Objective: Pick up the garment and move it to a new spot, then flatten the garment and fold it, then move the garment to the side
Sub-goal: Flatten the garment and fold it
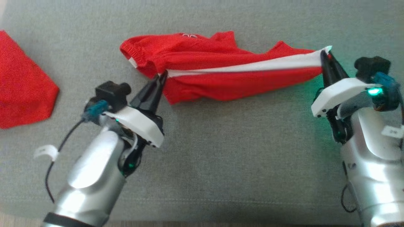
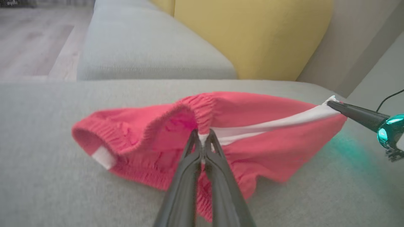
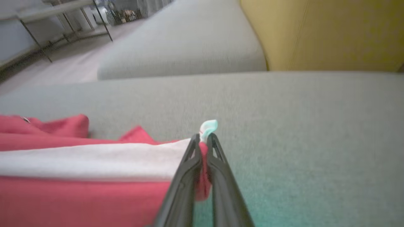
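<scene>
The garment (image 1: pixel 217 67) is a pair of red shorts with a white side stripe, stretched sideways across the grey sofa seat (image 1: pixel 221 157). My left gripper (image 1: pixel 162 76) is shut on its elastic waistband end, where the stripe starts (image 2: pixel 203 136). My right gripper (image 1: pixel 325 54) is shut on the leg-hem end of the stripe (image 3: pixel 204 140), with a bit of white cloth poking past the tips. The stripe runs taut between both grippers. In the left wrist view the garment (image 2: pixel 258 138) lies loosely below the stripe, and the right gripper's fingers (image 2: pixel 353 114) come in from the right.
Another red cloth (image 1: pixel 22 88) lies flat at the left edge of the seat. Yellow cushions (image 2: pixel 252 37) stand against the sofa back behind the garment. A second grey seat section (image 3: pixel 189 47) and wooden floor lie beyond.
</scene>
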Controlling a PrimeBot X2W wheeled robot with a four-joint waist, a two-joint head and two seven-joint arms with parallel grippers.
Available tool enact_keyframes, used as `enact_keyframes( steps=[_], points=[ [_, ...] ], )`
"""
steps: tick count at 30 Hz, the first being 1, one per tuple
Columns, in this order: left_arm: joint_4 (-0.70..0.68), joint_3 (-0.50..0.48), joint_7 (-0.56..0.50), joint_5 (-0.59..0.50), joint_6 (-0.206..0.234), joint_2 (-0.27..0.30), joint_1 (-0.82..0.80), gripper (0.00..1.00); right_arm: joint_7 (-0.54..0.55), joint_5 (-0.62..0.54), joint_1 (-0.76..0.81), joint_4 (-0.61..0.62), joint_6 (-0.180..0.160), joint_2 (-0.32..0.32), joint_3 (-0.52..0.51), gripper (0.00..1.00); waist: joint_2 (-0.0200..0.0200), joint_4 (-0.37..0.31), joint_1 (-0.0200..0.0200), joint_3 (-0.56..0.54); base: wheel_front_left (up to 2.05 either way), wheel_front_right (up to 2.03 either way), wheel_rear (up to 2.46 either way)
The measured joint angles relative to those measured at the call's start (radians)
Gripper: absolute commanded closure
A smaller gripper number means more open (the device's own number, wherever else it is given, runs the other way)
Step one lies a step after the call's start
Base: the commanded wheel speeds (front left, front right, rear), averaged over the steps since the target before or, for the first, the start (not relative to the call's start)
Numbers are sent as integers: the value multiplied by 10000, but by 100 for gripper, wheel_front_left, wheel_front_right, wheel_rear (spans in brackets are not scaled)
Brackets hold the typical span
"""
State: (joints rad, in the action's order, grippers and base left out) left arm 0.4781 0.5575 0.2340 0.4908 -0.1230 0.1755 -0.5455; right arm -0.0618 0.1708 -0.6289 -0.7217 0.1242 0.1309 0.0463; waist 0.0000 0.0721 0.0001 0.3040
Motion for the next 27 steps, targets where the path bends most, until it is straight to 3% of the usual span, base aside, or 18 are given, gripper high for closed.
enact_keyframes(
  steps=[1,6,18,22,27],
  points=[
    [0,0,0,0,0,0,0,100,0,0,0,0,0,0,0,100,0,0,0,0,0,0,0],
    [-1363,-127,-397,-61,174,646,55,100,-276,38,648,2253,0,107,-297,100,0,-226,0,-600,0,0,0],
    [-5455,-491,-2376,-334,867,2119,136,100,635,-771,2579,9239,0,-54,-1323,100,0,-644,-1,-2101,0,0,0],
    [-5990,-533,-2688,-336,965,2311,136,100,1039,-769,3018,10195,0,-113,-1325,100,0,-709,-1,-2354,0,0,0],
    [-5862,-529,-2754,-144,892,2242,73,100,1384,-541,3114,10027,0,-222,-1335,100,0,-712,-1,-2248,0,0,0]
  ],
)
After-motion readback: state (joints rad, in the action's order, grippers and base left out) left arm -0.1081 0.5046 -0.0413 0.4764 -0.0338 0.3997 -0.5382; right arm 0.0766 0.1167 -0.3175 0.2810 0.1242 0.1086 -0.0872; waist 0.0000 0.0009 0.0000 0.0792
